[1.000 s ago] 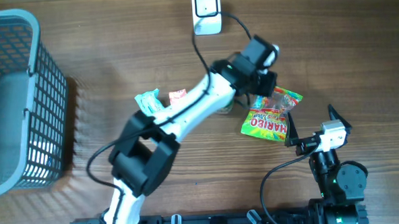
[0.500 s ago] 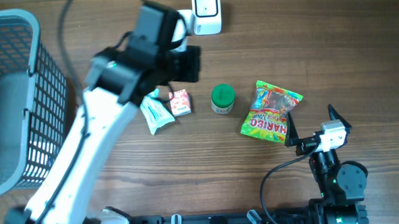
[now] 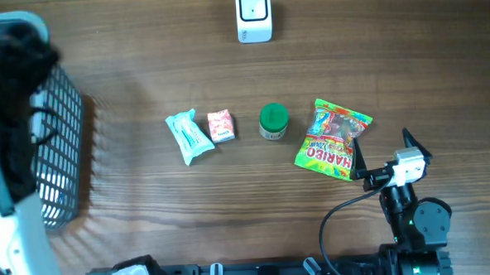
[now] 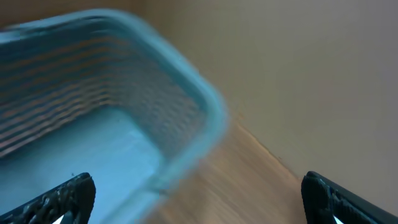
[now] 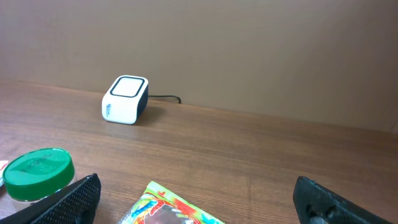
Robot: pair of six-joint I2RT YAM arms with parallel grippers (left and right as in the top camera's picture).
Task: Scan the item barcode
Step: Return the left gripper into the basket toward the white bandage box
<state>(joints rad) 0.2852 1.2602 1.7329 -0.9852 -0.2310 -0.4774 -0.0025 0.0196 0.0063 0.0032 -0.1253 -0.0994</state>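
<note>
Swinging away from the scanner (image 3: 254, 13), the left arm (image 3: 13, 239) now sits at the far left over the basket (image 3: 63, 149), blurred with motion. The four goods on the table have not shifted. In the wrist view the left gripper (image 4: 199, 193) has its fingers spread wide with nothing between them, above the basket's corner.

Moving right, a row of items waits in mid-table, below the scanner. No barcode shows on any of them from above.

- **Teal sachet (image 3: 188, 137):** it lies flat and looks light and limp. It is probably best pinched across its narrow width near one end.
- **Small red box (image 3: 220, 126):** it sits just beside the sachet and looks light and fairly stiff. It should take a grip on its two long sides.
- **Green-lidded tub (image 3: 273, 120):** it stands upright and apart from the others. It looks rigid and round, so the fingers should close across the lid's edge.
- **Haribo bag (image 3: 331, 139):** it lies flat, and its glossy film is likely slippery and crinkly. A sealed edge would be the safest hold.

At the far right, the right gripper (image 5: 196, 202) rests near the bag with its fingers wide apart, holding nothing.
</note>
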